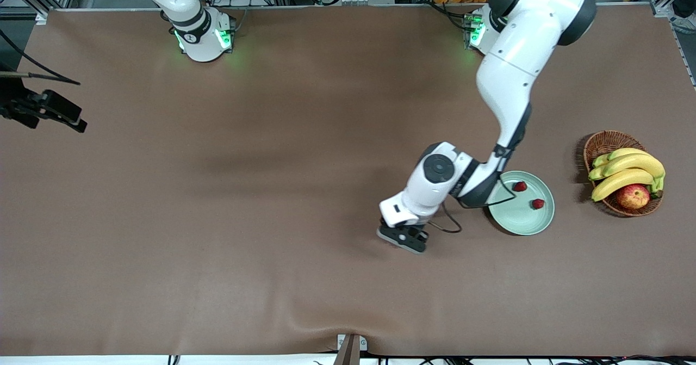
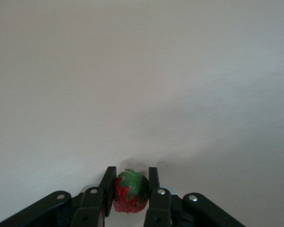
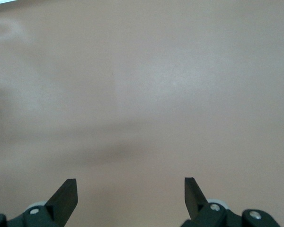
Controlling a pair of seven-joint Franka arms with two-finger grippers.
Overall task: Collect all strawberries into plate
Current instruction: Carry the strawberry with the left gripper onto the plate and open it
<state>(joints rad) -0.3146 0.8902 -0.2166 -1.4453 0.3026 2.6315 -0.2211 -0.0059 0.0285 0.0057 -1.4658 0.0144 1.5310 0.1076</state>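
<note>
Brown tabletop fills the front view: two strawberries (image 1: 520, 186) lie in the mint plate (image 1: 516, 223), beside a fruit basket (image 1: 600, 143); the left gripper (image 1: 403, 238) is low beside the plate. Left wrist view: its fingers (image 2: 108, 185) pinch a third strawberry (image 2: 129, 192) between them. Right wrist view: the waiting right gripper (image 3: 131, 193) has its fingers spread.
</note>
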